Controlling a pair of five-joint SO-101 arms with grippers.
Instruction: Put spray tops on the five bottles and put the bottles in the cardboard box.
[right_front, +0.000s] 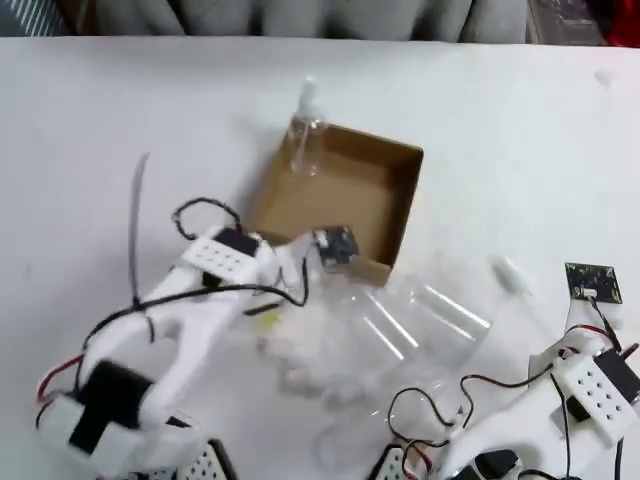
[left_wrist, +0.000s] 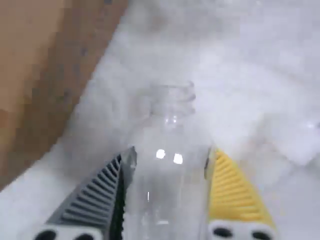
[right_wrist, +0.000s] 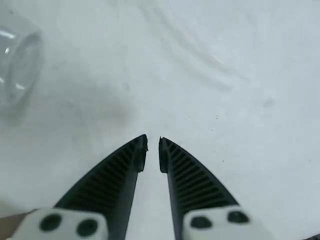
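While your left gripper (left_wrist: 171, 155) clamps a clear bottle (left_wrist: 167, 172) by its body, neck open and uncapped, it sits just beside the cardboard box (right_front: 400, 200) at mid-worktop. A spray-topped bottle (right_front: 304, 135) stands at the box's far corner. Loose clear bottles (right_front: 430, 315) lie toward the worktop's near edge. Your right gripper (right_wrist: 153, 150) has its fingers nearly together with nothing between them. Any print is too blurred to tell.
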